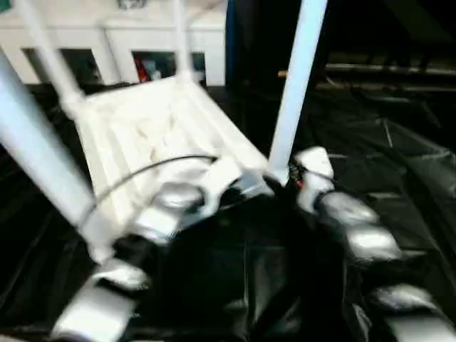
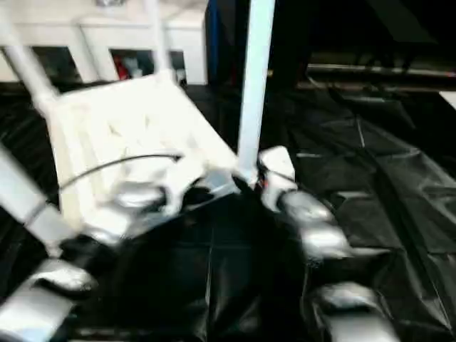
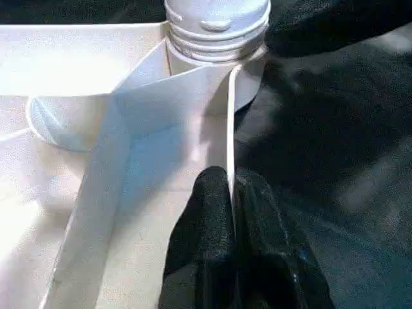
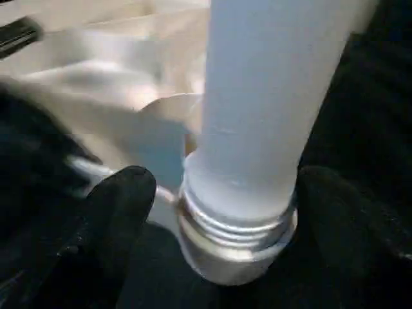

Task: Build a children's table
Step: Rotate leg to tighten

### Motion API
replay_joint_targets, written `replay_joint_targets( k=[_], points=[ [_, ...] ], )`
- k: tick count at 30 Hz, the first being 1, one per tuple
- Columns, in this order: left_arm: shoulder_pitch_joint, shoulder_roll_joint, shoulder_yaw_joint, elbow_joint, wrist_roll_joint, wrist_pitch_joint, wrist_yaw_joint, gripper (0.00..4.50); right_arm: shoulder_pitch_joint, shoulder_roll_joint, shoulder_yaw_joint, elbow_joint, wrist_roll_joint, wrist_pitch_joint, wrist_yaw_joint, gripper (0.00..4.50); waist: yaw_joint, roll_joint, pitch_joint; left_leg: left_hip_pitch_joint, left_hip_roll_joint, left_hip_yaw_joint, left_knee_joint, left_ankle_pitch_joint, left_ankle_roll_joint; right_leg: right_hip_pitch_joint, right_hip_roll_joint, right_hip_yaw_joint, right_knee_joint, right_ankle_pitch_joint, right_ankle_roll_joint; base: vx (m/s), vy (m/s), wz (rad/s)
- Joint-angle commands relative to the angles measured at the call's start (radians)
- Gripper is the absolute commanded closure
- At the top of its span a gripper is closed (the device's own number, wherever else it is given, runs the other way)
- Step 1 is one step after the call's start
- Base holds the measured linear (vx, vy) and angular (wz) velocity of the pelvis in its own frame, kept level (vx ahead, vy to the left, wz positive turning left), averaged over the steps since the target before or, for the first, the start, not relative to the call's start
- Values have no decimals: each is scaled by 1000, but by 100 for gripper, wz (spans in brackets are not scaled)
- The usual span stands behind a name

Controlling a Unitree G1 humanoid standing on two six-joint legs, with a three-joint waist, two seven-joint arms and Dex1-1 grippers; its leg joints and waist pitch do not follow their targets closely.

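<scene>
The children's table lies upside down on the black cover, its ribbed white top (image 1: pixel 157 135) tilted. White legs stand up from its corner sockets: one at the near right (image 1: pixel 296 85), one at the near left (image 1: pixel 35 149) and two at the back (image 1: pixel 46 50). My left gripper (image 3: pixel 233 187) is shut on the top's thin rim wall (image 3: pixel 230 116), just beside the near right socket. My right gripper (image 4: pixel 225 206) is open, with one black finger (image 4: pixel 122 206) on each side of that leg's threaded base (image 4: pixel 238 238), where it meets the socket.
The black-covered work table (image 1: pixel 399 164) stretches to the right and towards me. A white cabinet (image 1: pixel 142 35) stands behind the table top, with something red (image 1: pixel 144 69) inside. My silver forearms (image 1: pixel 356 235) cross the foreground.
</scene>
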Motion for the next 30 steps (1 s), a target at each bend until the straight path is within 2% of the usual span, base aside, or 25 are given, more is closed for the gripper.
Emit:
replay_joint_targets(
  k=[1, 3, 5, 7, 9, 13, 19, 24, 26, 30],
  points=[
    [40, 31, -38, -7, -8, -23, -88, 450, 35, -45, 35, -79, 37, 44, 119, 51, 13, -21, -57, 15, 94, -42, -60, -88, 133, 44, -118, 53, -67, -12, -238, 0, 0, 0],
    [49, 51, -47, -27, -13, -33, -125, 450, 55, -75, 39, -110, 49, 59, 158, 51, 15, -15, -57, 18, 97, -38, -59, -89, 133, 37, -115, 49, -68, -5, -247, 0, 0, 0],
    [79, 88, -65, -93, -45, -52, -227, 450, 75, -112, 36, -139, 49, 64, 190, 51, 15, -19, -57, 14, 97, -38, -60, -80, 126, 37, -115, 44, -63, 7, -258, 0, 0, 0],
    [96, 101, -67, -137, -68, -32, -268, 450, 75, -119, 39, -138, 41, 64, 198, 51, 19, -15, -57, 14, 100, -39, -60, -75, 118, 36, -118, 43, -61, 10, -264, 0, 0, 0],
    [110, 110, -65, -180, -92, -13, -306, 450, 78, -126, 45, -152, 34, 77, 216, 51, 24, -13, -59, 16, 99, -36, -58, -71, 113, 36, -114, 42, -57, 29, -269, 0, 0, 0],
    [115, 115, -65, -194, -99, -18, -324, 450, 78, -123, 58, -174, 47, 103, 230, 51, 32, -14, -61, 17, 98, -36, -56, -54, 119, 36, -117, 42, -53, 64, -270, 0, 0, 0],
    [115, 116, -66, -190, -94, -20, -328, 450, 75, -122, 64, -187, 66, 127, 261, 51, 33, -14, -60, 16, 96, -37, -56, -73, 102, 39, -118, 40, -55, 25, -262, 0, 0, 0],
    [120, 114, -62, -203, -91, -7, -327, 450, 66, -106, 70, -170, 67, 128, 276, 98, 34, -14, -63, 14, 95, -38, -54, -56, 105, 39, -117, 38, -50, 51, -264, 0, 0, 0],
    [122, 115, -63, -204, -89, -6, -328, 450, 63, -101, 70, -165, 68, 127, 275, 129, 35, -15, -64, 14, 95, -37, -52, -47, 110, 40, -119, 38, -48, 67, -268, 0, 0, 0],
    [125, 119, -64, -205, -87, -4, -334, 450, 64, -98, 67, -166, 69, 130, 273, 154, 36, -15, -64, 14, 95, -37, -51, -44, 113, 40, -118, 37, -47, 70, -267, 0, 0, 0]
  ],
)
